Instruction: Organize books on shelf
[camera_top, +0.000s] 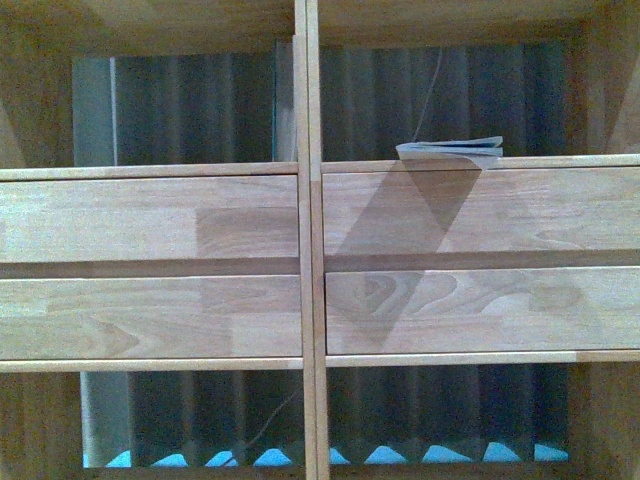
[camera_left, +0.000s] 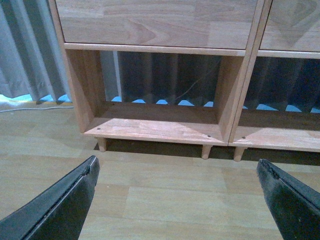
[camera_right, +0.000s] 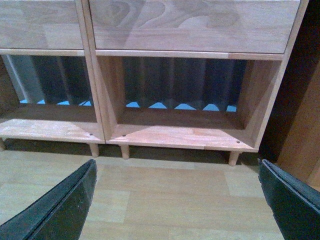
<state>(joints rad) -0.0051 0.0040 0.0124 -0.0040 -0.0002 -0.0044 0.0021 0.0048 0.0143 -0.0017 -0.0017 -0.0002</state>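
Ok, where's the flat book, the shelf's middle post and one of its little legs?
book (camera_top: 450, 151), front view, on its fanned page edges.
middle post (camera_top: 309, 260), front view, between the drawers.
leg (camera_left: 206, 151), left wrist view, on its middle.

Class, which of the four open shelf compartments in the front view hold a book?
The upper right compartment: a thin book lies flat at its front edge; the upper left one also holds a book, upright against the middle post; the lower two show none.

grey curtain (camera_top: 190, 110), pale wood floor (camera_left: 175, 195)
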